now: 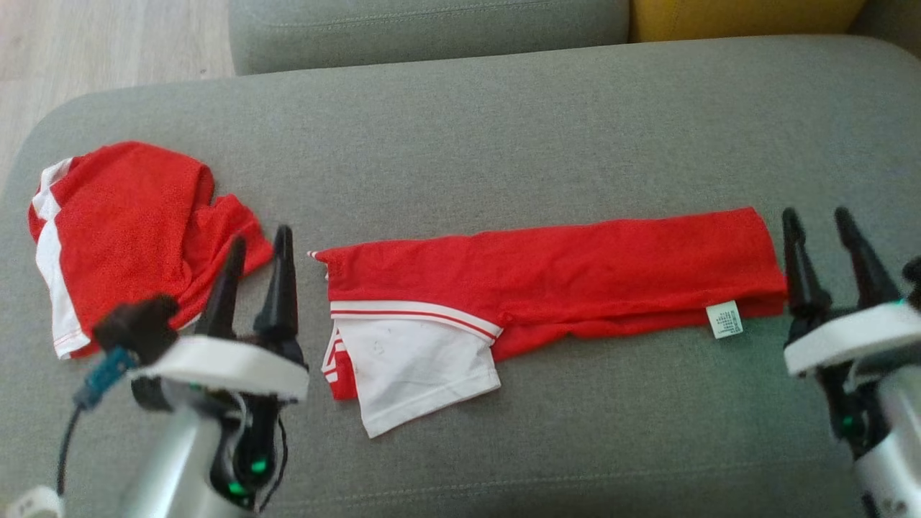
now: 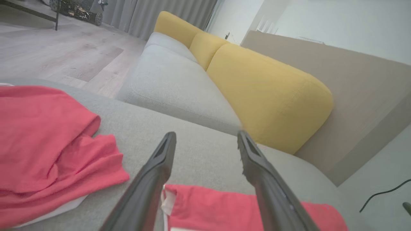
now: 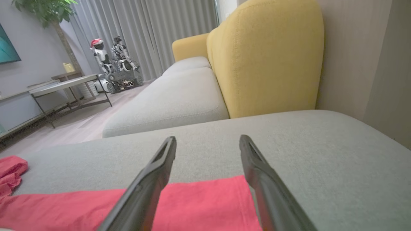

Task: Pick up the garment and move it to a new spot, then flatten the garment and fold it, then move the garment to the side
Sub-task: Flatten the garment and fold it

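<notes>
Near the left edge of the grey cushion (image 1: 504,129) a crumpled red cloth (image 1: 122,237) is lying. The left gripper (image 1: 260,237) is hovering beside it, fingers apart and empty. The garment (image 1: 547,273), a long red strip with a white sleeve, is lying left to right across the cushion's middle, one end by each arm. The right gripper (image 1: 815,216) is hovering at its right end, also apart and empty.

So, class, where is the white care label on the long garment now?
In the head view, the care label lies at the lower right edge of the folded garment on the grey cushion, just left of the right gripper.
</notes>
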Robot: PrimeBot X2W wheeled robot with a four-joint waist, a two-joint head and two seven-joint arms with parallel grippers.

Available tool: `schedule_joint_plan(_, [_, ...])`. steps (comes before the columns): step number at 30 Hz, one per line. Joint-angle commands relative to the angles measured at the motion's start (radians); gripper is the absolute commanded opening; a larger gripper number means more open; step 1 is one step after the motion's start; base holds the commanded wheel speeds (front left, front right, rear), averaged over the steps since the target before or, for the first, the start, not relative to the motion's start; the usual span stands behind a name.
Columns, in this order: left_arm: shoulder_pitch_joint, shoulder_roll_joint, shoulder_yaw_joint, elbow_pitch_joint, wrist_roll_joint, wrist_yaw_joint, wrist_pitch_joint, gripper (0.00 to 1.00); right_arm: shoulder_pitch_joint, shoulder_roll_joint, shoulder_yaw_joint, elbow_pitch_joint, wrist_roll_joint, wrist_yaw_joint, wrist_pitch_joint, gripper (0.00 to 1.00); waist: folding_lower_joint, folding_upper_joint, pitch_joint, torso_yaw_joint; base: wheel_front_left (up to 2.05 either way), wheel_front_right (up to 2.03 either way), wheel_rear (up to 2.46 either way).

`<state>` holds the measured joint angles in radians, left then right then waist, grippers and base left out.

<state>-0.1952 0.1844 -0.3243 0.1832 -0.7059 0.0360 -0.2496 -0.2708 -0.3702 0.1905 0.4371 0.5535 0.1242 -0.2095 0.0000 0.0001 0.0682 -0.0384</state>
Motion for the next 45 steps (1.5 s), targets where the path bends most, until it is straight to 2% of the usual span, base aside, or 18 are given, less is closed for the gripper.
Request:
schedule_joint_plan(1, [-0.023,0.0,0.055,-0.024,0.033,-0.009,-0.012,1.0,-0.001,-0.003,-0.004,-0.032,-0.026,0.007,-0.012,1.0,0.0,-0.0001,0.002,0.0,0.0,0.0,0.0])
schedule_joint_plan(7, [0.027,-0.088,0.142,-0.011,0.146,-0.071,-0.012,1.0,0.029,0.058,-0.084,-0.037,-0.098,0.007,0.003,1.0,0.0,-0.0001,0.02,0.009,0.0,0.0,0.0])
schedule_joint_plan(11, [0.024,-0.106,0.157,0.004,0.221,-0.105,-0.012,1.0,0.014,0.081,-0.138,-0.013,-0.136,0.007,0.035,1.0,0.0,-0.0001,0.038,0.016,0.0,0.0,0.0])
schedule_joint_plan(17, [0.013,-0.125,0.162,0.029,0.276,-0.131,-0.012,1.0,-0.054,0.129,-0.246,0.105,-0.198,0.007,0.091,1.0,0.0,-0.0001,0.072,0.034,0.0,0.0,0.0])
schedule_joint_plan(28, [-0.031,-0.133,0.175,0.056,0.296,-0.152,-0.012,1.0,-0.186,0.163,-0.338,0.326,-0.254,0.007,0.215,1.0,0.0,-0.0001,0.139,0.075,0.0,0.0,0.0])
schedule_joint_plan(35, [-0.048,-0.134,0.179,0.056,0.287,-0.157,-0.012,1.0,-0.221,0.162,-0.342,0.401,-0.285,0.007,0.274,1.0,0.0,-0.0001,0.156,0.088,0.0,0.0,0.0])
schedule_joint_plan(42, [-0.059,-0.134,0.199,0.054,0.287,-0.158,-0.012,1.0,-0.234,0.17,-0.312,0.443,-0.251,0.007,0.367,1.0,0.0,-0.0001,0.159,0.086,0.0,0.0,0.0])
schedule_joint_plan(43, [-0.061,-0.134,0.204,0.054,0.288,-0.158,-0.012,1.0,-0.232,0.17,-0.302,0.442,-0.241,0.007,0.378,0.45,0.0,-0.0001,0.159,0.084,0.0,0.0,0.0])
schedule_joint_plan(44, [-0.062,-0.134,0.208,0.054,0.289,-0.158,-0.012,1.0,-0.231,0.169,-0.292,0.437,-0.232,0.007,0.385,0.0,0.0,-0.0001,0.158,0.082,0.0,0.0,0.0])
schedule_joint_plan(45, [-0.063,-0.134,0.212,0.054,0.289,-0.158,-0.012,1.0,-0.229,0.166,-0.284,0.432,-0.223,0.007,0.389,0.0,0.0,-0.0001,0.157,0.08,0.0,0.0,0.0])
